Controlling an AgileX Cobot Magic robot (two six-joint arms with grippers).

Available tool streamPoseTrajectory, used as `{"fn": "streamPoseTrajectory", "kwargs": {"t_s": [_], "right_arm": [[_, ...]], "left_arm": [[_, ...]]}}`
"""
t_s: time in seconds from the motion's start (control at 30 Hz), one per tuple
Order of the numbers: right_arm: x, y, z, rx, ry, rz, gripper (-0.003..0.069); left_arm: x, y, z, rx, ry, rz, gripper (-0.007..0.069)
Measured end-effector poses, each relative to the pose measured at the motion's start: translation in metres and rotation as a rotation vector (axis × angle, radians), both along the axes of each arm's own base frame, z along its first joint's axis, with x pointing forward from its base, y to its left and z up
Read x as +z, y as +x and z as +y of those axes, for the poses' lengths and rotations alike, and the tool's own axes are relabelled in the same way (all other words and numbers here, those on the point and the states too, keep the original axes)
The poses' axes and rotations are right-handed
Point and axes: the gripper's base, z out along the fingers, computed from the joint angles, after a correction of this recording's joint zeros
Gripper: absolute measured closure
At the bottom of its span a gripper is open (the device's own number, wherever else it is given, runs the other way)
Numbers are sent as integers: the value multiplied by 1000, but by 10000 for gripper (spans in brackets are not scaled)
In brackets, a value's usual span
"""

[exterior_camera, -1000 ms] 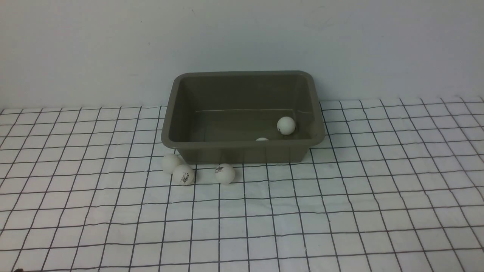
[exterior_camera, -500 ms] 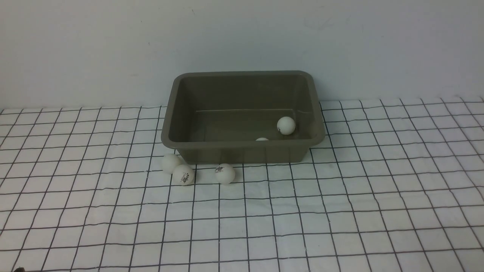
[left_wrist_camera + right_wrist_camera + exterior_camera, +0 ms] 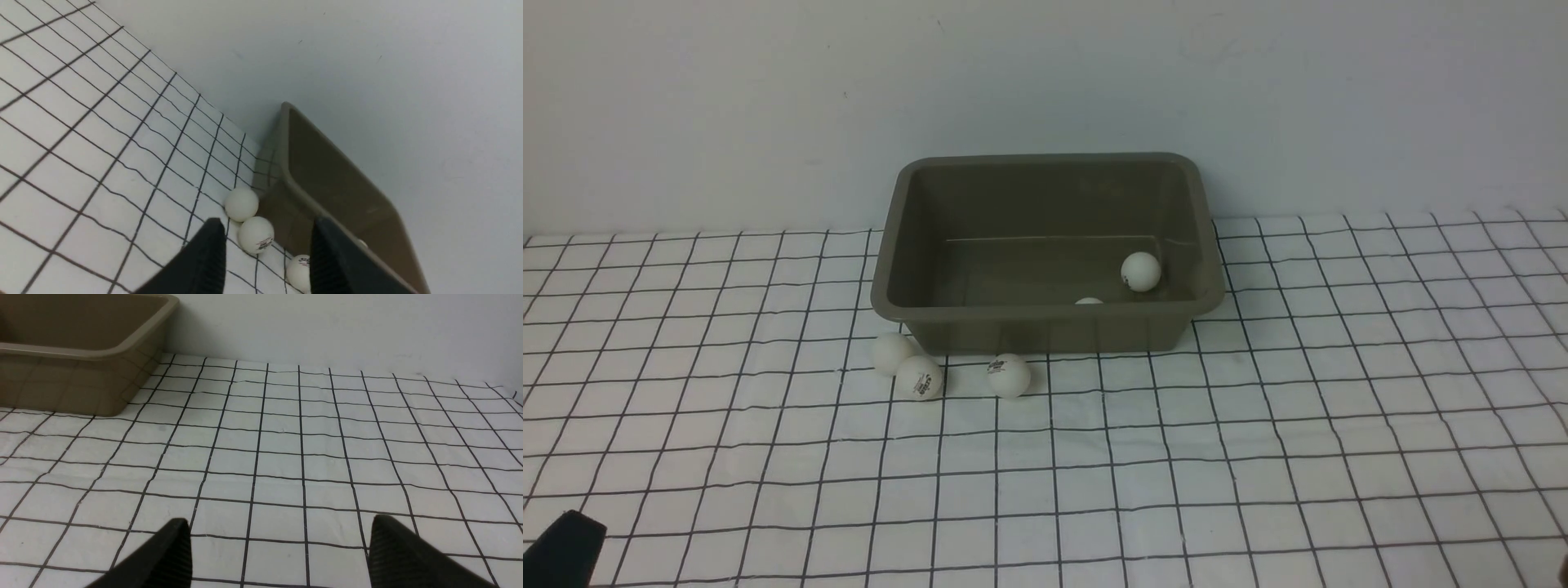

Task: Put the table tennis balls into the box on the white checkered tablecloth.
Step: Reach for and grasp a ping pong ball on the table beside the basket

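The olive-grey box (image 3: 1045,314) stands on the white checkered tablecloth (image 3: 1176,457) by the wall. Two white balls lie inside it, one (image 3: 1140,271) near its right wall and one (image 3: 1088,301) half hidden behind the front rim. Three balls lie on the cloth in front of its left corner, at left (image 3: 891,353), middle (image 3: 919,377) and right (image 3: 1009,375). My left gripper (image 3: 265,237) is open and empty, well short of those balls (image 3: 255,234); only a dark tip (image 3: 560,549) shows at the front view's bottom left. My right gripper (image 3: 280,533) is open and empty above bare cloth, the box (image 3: 81,351) off to its side.
A plain pale wall (image 3: 1045,82) rises right behind the box. The cloth is slightly wrinkled and carries nothing else in view.
The left gripper's dark tip has come into the front view at the bottom left corner. The balls and the box have not moved.
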Motion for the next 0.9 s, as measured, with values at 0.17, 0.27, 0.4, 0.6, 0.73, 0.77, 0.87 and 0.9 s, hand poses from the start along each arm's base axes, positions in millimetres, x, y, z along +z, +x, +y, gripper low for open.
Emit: {"fn": "streamPoseTrajectory", "kwargs": {"t_s": [0.17, 0.27, 0.4, 0.6, 0.73, 0.77, 0.87, 0.9], "right_arm": [[0, 0, 0, 0, 0, 0, 132], [0, 0, 0, 0, 0, 0, 132], [0, 0, 0, 0, 0, 0, 132], [0, 0, 0, 0, 0, -1, 132], [0, 0, 0, 0, 0, -1, 132], [0, 0, 0, 0, 0, -1, 132], [0, 0, 0, 0, 0, -1, 132], [0, 0, 0, 0, 0, -1, 132]], "left_arm": [[-3, -1, -4, -48, 67, 25, 356], [-3, -2, -8, -104, 154, 44, 356], [26, -7, -14, -172, 297, -21, 356], [94, -3, -23, -313, 536, -17, 356], [122, 21, -17, -361, 776, 92, 356], [125, 27, -15, -366, 810, 108, 356], [125, 47, -14, -390, 866, 133, 356], [124, 55, -14, -399, 886, 138, 356]]}}
